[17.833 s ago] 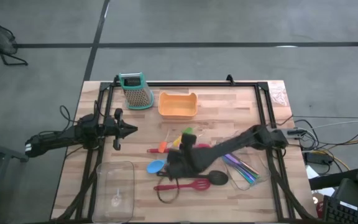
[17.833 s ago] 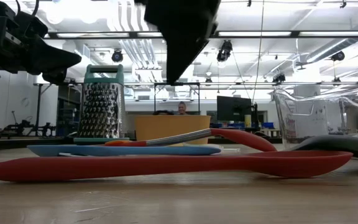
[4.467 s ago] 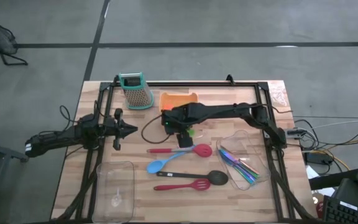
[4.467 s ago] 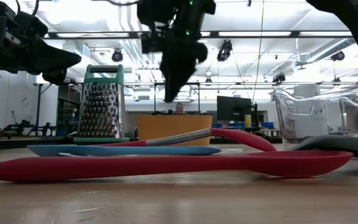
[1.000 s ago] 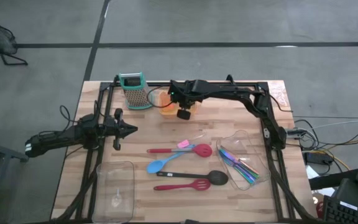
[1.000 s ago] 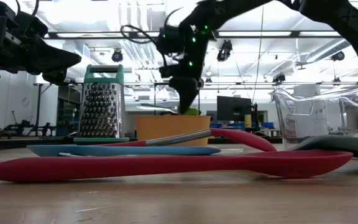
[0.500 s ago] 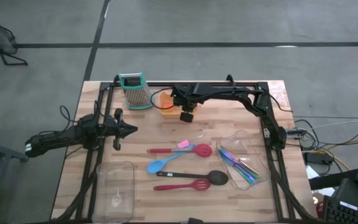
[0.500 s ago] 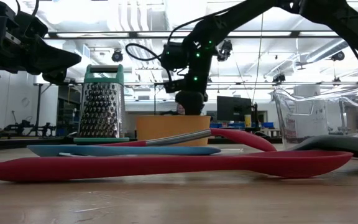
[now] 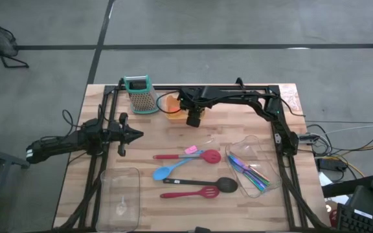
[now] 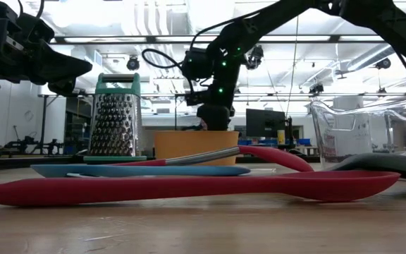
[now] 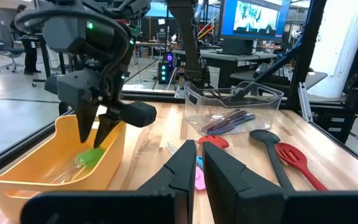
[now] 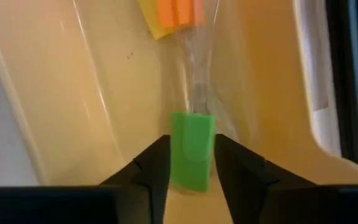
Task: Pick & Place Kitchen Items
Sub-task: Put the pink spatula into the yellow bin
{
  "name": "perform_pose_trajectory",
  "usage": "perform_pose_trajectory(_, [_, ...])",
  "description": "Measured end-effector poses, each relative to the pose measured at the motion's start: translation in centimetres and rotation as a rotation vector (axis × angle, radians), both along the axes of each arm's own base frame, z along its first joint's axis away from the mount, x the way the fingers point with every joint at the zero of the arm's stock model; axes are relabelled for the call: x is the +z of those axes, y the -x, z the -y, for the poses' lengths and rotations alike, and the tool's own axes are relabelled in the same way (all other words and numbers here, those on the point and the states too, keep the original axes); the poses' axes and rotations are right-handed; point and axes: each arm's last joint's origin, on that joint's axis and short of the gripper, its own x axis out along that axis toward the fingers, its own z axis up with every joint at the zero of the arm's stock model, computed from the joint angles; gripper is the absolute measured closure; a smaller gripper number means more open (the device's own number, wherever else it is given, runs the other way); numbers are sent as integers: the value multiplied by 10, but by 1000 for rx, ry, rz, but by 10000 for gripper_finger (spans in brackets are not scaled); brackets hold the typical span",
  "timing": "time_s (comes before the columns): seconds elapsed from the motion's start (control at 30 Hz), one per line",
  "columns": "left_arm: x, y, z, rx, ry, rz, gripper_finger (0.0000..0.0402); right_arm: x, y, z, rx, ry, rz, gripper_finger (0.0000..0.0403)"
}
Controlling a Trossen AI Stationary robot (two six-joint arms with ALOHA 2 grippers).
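Right tool down inside orange tray at table's far edge, fingers spread, green piece lying on tray floor between the tips, not pinched. Green piece's clear handle running away from the tips toward orange/yellow piece deeper in the tray. Box grater just beside tray. Mid-table, well apart from tray: red spoon with pink piece touching it, blue spoon, black spoon, red slotted spatula, long axes all roughly across the table. Blue-handled cutlery in clear bin on the right. Left tool idle over table's left side, pressed together.
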Motion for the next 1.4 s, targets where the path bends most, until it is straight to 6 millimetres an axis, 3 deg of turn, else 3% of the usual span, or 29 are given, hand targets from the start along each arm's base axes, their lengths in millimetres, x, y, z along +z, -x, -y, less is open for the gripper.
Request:
perform_pose_trajectory(0.3, [0,0,0,0,0,0,367,32,5,-14,16,-38,-116,206])
perform_pose_trajectory(0.53, [0,0,0,0,0,0,367,57,2,-52,88,-46,-144,186])
perform_pose_trajectory(0.77, [0,0,0,0,0,0,367,69,6,-91,192,-37,-144,196])
perform_pose_trajectory(0.87, [0,0,0,0,0,0,367,65,9,-106,234,-38,-154,202])
perform_pose_trajectory(1.07, [0,0,0,0,0,0,367,33,4,-126,324,-85,-123,208])
perform_pose_trajectory(1.4, [0,0,0,0,0,1,367,-5,0,-134,384,-115,-22,189])
